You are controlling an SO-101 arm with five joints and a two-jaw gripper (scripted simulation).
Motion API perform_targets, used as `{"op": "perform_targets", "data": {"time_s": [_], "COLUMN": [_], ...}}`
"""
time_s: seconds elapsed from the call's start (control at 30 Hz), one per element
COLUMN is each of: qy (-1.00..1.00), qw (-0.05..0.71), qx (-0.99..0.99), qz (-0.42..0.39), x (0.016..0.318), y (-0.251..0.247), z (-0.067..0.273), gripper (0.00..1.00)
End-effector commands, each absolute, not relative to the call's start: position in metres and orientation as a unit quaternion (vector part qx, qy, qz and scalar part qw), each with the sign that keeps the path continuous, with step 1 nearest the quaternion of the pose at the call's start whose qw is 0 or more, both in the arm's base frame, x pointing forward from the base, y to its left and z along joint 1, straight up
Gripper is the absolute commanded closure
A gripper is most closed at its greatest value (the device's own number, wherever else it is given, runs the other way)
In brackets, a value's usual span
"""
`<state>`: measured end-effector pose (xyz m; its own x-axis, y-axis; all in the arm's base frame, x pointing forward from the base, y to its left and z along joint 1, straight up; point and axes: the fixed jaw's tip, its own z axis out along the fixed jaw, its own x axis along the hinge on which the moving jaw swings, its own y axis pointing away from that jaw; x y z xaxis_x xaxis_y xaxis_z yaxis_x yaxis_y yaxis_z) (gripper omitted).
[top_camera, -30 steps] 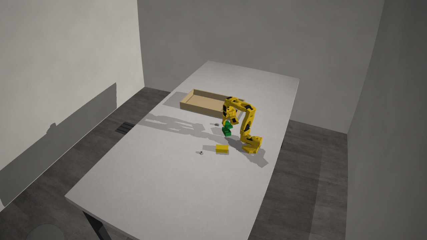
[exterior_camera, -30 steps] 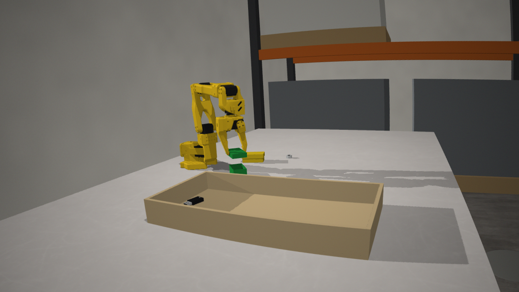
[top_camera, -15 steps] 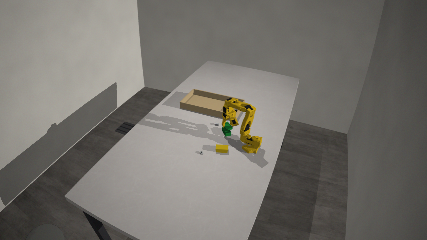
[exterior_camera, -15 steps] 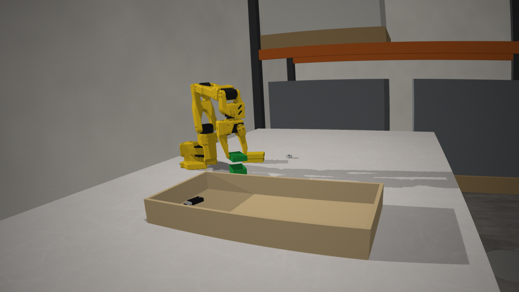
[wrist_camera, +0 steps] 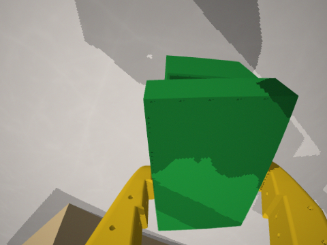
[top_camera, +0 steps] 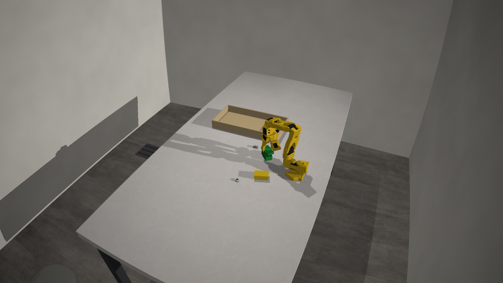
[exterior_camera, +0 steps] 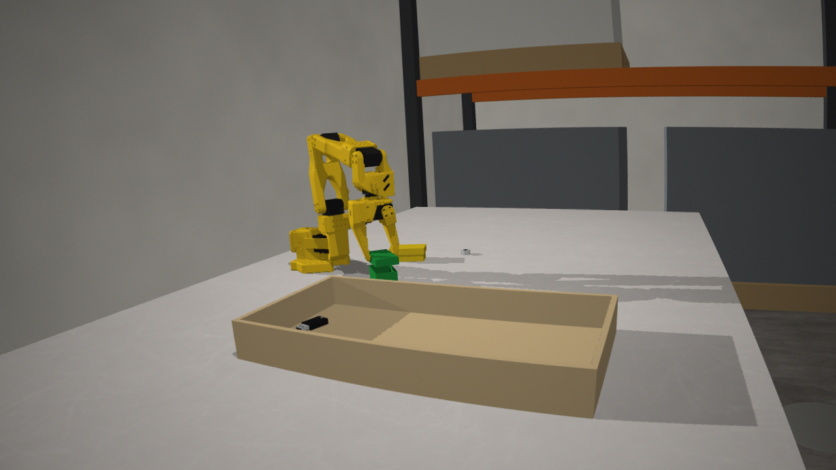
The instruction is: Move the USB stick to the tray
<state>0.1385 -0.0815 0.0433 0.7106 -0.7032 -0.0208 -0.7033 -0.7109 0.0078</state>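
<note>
Top: bench; tray nearer its far edge, arm by the right edge.

Exterior: USB stick in tray, towards the bench's left edge. Pincer clamped on green lid, above green base.

Wrist: lid between both fingers; base partly hidden beneath.

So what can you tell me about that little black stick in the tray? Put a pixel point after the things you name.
The USB stick [exterior_camera: 312, 323] has a black body and a silvery, metal-looking plug. It lies slightly aslant on the floor of the tan tray [exterior_camera: 484, 386], toward the end nearer the yellow arm [top_camera: 293, 140] [exterior_camera: 333, 175], in shade. The pincer isn't touching it.
</note>
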Motion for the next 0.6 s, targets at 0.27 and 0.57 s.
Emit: {"op": "perform_targets", "data": {"time_s": [0.27,0.57], "qy": [0.383,0.383], "qw": [0.000,0.000], "qx": [-0.924,-0.924], "qz": [0.000,0.000], "x": [0.1414,0.1414], "y": [-0.0819,-0.0818], "z": [0.0416,0.0414], "gripper": [0.79,0.79]}}
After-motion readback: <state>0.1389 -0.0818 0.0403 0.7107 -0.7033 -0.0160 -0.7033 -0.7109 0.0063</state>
